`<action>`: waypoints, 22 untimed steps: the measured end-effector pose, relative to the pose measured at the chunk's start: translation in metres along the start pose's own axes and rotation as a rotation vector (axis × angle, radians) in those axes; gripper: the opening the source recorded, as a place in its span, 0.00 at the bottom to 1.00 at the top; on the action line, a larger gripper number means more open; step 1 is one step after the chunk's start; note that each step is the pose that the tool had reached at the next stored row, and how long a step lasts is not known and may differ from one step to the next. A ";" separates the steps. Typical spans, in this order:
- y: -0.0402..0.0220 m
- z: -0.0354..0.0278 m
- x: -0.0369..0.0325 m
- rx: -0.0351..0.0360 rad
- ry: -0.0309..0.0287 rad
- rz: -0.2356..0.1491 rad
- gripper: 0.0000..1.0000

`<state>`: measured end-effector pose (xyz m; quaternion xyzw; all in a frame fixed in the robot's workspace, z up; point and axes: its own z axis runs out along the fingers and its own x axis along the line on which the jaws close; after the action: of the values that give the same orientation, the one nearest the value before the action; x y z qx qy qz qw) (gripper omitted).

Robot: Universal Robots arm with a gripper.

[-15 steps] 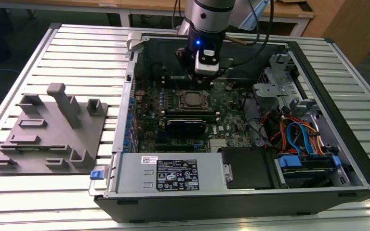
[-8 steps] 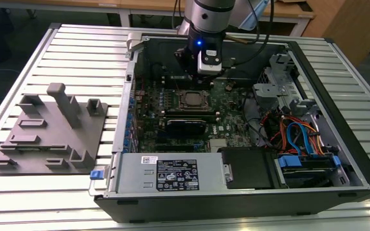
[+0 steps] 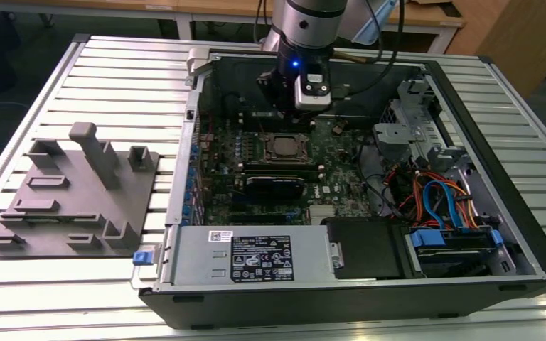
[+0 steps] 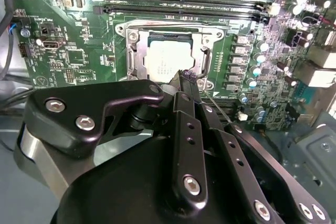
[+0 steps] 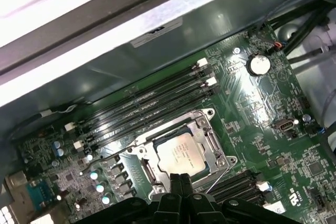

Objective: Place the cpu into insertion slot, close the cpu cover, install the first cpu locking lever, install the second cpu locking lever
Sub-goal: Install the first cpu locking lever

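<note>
Silver slatted counter [image 3: 65, 85] carries an open black computer case [image 3: 529, 234], with its green motherboard [image 3: 335, 153] facing up. The black end effector [image 5: 181, 179] hangs low over the board with its fingers pressed together. Just beside its tips, a silver metal cover [image 5: 212, 141] lies flat, framing the pale grey chip [image 5: 181, 156], which sits in its socket [image 5: 167, 132].

cpu [image 4: 167, 62]: pale matt metal top. cpu cover [image 4: 132, 59]: shiny bare metal. pincer [image 4: 187, 77]: matt black.
</note>
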<state>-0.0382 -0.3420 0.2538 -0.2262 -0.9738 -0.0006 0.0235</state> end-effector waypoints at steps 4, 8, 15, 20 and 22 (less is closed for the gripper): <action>0.0000 0.0000 0.0000 0.0012 -0.0002 -0.028 0.11; 0.0000 0.0000 0.0000 0.0025 -0.0005 -0.055 0.11; 0.0000 0.0000 0.0000 0.0047 -0.0009 -0.102 0.11; 0.0000 0.0000 0.0000 0.0062 -0.0013 -0.134 0.11; 0.0000 0.0000 0.0000 0.0068 -0.0014 -0.148 0.11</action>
<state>-0.0382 -0.3421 0.2538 -0.1533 -0.9879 0.0011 0.0235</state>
